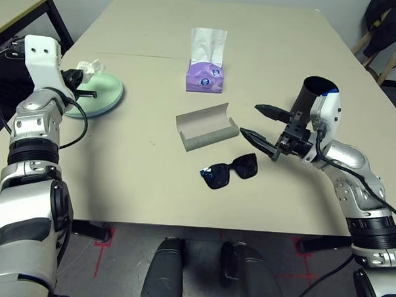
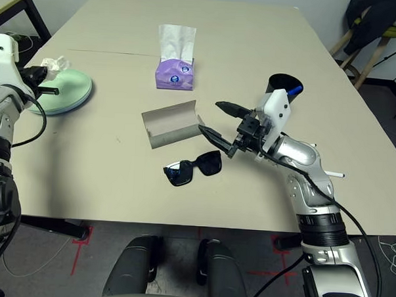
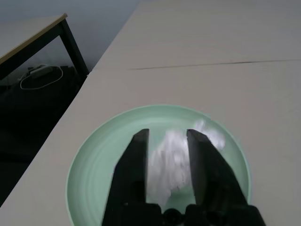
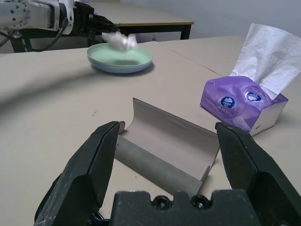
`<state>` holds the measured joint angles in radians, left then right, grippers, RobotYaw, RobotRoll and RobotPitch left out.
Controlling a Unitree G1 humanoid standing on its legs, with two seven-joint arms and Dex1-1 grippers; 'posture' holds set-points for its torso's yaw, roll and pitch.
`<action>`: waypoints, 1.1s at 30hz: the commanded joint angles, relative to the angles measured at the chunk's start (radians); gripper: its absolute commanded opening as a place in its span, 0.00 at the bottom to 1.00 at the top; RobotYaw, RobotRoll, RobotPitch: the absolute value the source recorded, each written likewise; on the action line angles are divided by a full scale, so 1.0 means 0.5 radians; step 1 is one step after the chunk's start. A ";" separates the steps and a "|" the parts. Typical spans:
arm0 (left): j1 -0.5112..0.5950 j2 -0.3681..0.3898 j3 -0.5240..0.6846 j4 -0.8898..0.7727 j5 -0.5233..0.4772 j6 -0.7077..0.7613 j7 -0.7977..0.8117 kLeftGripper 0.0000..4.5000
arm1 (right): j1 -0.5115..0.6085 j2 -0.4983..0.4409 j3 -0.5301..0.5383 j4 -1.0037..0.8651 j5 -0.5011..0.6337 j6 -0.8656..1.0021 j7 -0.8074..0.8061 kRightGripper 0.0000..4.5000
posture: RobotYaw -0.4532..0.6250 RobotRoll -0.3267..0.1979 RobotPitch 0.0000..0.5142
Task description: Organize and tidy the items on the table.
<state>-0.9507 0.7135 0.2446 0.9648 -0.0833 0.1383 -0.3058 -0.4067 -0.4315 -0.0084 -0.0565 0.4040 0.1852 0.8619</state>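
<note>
The left gripper (image 3: 167,155), fingers parted, hangs over the plates (image 1: 105,95), letting the tissue wad (image 4: 120,40) go. The right gripper (image 1: 264,132) waits spread wide beside the open glasses case (image 1: 205,126), probably for the sunglasses (image 1: 230,171).

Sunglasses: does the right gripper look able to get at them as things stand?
Probably yes. The right gripper hangs open just beside the sunglasses, with bare table between; the open glasses case lies behind them, not across the path.

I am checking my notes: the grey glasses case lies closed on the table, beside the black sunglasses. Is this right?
Not quite. The grey glasses case lies open, its lid raised, as the right wrist view shows. It is on the table, beside the black sunglasses.
</note>
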 commanded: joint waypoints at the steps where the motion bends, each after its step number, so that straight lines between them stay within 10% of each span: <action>1: -0.033 0.030 -0.024 0.054 0.041 -0.082 0.019 0.67 | 0.023 -0.003 0.005 -0.046 0.009 0.024 -0.008 1.00 | 0.52 0.62 0.22; 5: -0.049 0.041 -0.033 0.066 0.049 -0.146 0.007 0.99 | 0.018 -0.003 0.004 -0.042 0.011 0.028 -0.008 1.00 | 0.52 0.62 0.23; 15: 0.209 -0.078 -0.026 -0.499 -0.429 -0.037 -1.120 0.99 | -0.007 0.009 -0.011 0.004 0.002 0.003 -0.019 1.00 | 0.53 0.62 0.24; 33: 0.839 0.077 -0.173 -1.164 -0.660 0.075 -2.115 0.99 | -0.245 -0.168 0.150 -0.013 -0.128 0.127 0.117 1.00 | 0.55 0.62 0.34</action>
<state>-0.5489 0.7419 0.1749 0.4233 -0.4004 0.1930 -1.3287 -0.5188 -0.5007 0.0473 -0.0556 0.3627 0.2321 0.9106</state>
